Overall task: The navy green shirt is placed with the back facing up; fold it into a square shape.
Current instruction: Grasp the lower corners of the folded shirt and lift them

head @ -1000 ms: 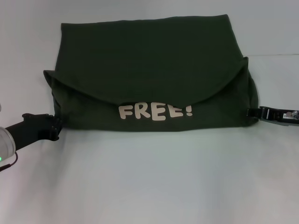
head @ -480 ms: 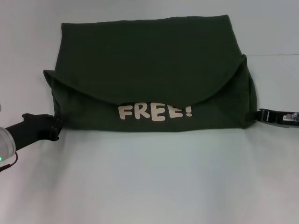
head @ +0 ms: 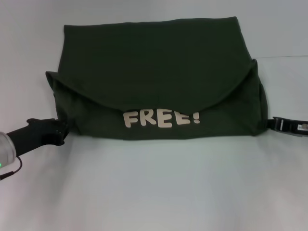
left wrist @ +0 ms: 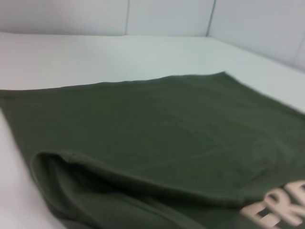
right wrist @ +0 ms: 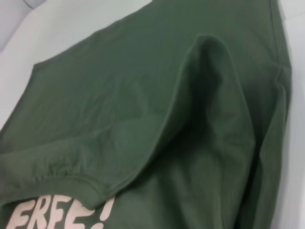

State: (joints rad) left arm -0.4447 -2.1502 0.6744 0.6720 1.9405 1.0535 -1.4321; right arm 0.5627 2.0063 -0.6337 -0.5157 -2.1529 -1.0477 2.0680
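The navy green shirt lies folded on the white table. A curved flap lies over its near part, and the cream "FREE!" lettering shows just below that flap. My left gripper is at the shirt's near left corner, against the cloth. My right gripper is at the near right corner, at the cloth's edge. The left wrist view shows the shirt with a folded edge and part of the lettering. The right wrist view shows the shirt, a raised fold and the lettering.
Bare white table surface surrounds the shirt, with a wide stretch between it and me. A pale wall rises behind the table's far edge.
The right gripper has moved outward to the right and slightly nearer. The left gripper has dropped slightly nearer. The shirt's near edge and lettering have shifted a little toward me.
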